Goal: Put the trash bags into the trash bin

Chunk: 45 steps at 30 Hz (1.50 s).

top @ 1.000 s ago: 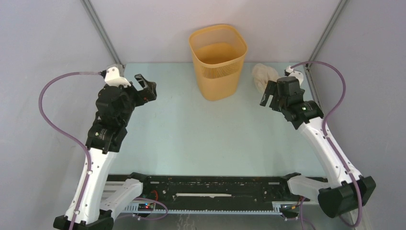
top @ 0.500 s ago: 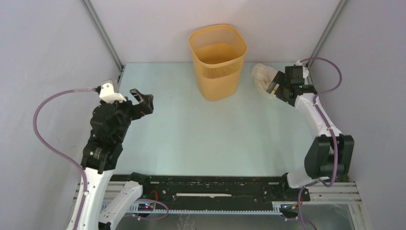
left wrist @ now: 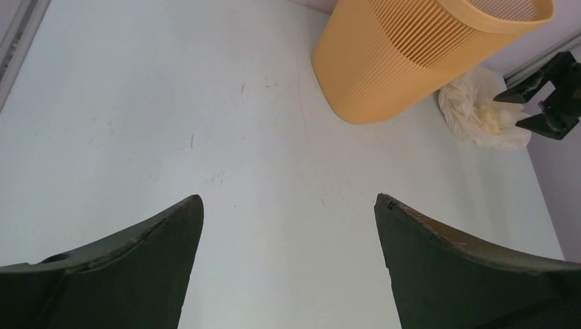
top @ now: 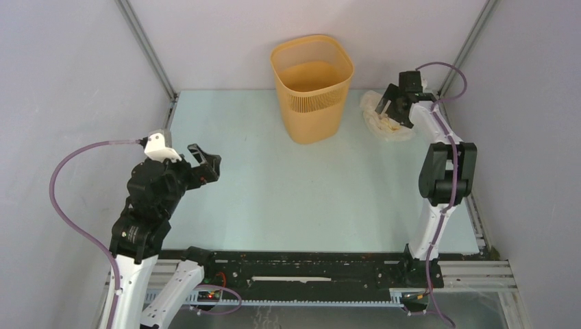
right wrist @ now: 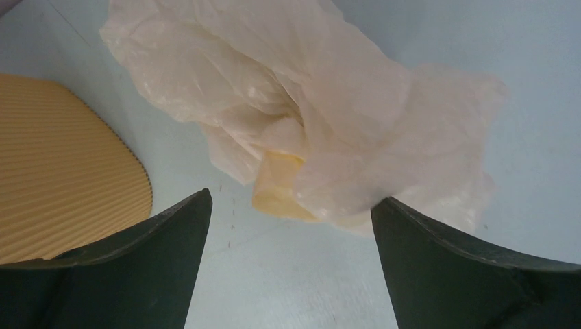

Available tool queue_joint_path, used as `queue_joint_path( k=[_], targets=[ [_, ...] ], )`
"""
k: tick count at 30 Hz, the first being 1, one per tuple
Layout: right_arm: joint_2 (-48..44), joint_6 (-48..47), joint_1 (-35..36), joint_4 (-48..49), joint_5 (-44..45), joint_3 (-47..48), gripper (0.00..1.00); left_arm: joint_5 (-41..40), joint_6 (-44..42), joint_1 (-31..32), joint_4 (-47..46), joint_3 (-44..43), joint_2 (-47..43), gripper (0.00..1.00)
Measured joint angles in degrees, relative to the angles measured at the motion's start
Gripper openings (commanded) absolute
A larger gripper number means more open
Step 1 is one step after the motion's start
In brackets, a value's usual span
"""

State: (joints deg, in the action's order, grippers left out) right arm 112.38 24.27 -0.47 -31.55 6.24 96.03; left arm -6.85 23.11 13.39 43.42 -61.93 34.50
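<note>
While the right end effector (top: pixel 392 112) hangs over the trash bag (top: pixel 381 122) at the far right of the table (top: pixel 288 199), you have its jaws spread wide and gripping nothing.

Top view: the bag lies crumpled on the table, just right of the trash bin (top: pixel 314 113). The bin stands upright at the far edge, and only this view looks down into its mouth. The left end effector (top: pixel 205 156) is raised high on the left side, well apart from both.

Right wrist view: this adds detail that the top view lacks. The crinkled translucent film has a pale yellow band (right wrist: pixel 277 185) folded in near its lower edge. The bag (right wrist: pixel 301 103) lies ahead of and between the two dark fingers (right wrist: pixel 157 253). You cannot tell whether either finger touches it. The bin's ribbed wall (right wrist: pixel 62 171) shows at the left.

Left wrist view: your left jaws are fully apart over bare table, with nothing between them. Beyond them you see the bin's slotted side (left wrist: pixel 390 68), the bag (left wrist: pixel 479 113) and the right end effector (left wrist: pixel 512 111) at the bag's edge.
</note>
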Motion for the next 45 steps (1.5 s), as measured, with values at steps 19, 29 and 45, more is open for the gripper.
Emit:
queue_joint_path(
  k=[19,29,45],
  targets=[
    [8.5,-1.2,2.3,-8.9,8.4,6.1,0.05,1.3,2.4,0.0,3.5,-0.1,2.9,1.0],
    [-14.9,-0.1,7.3,-12.3,1.7,-11.6,0.0,1.6,4.9,0.0,-4.6,2.8,-2.3,1.0],
    [-32.1,22.8,26.6,-1.4,-28.8,-34.2,0.09,14.8,2.3,21.6,-18.6,4.9,21.1,0.99]
  ],
)
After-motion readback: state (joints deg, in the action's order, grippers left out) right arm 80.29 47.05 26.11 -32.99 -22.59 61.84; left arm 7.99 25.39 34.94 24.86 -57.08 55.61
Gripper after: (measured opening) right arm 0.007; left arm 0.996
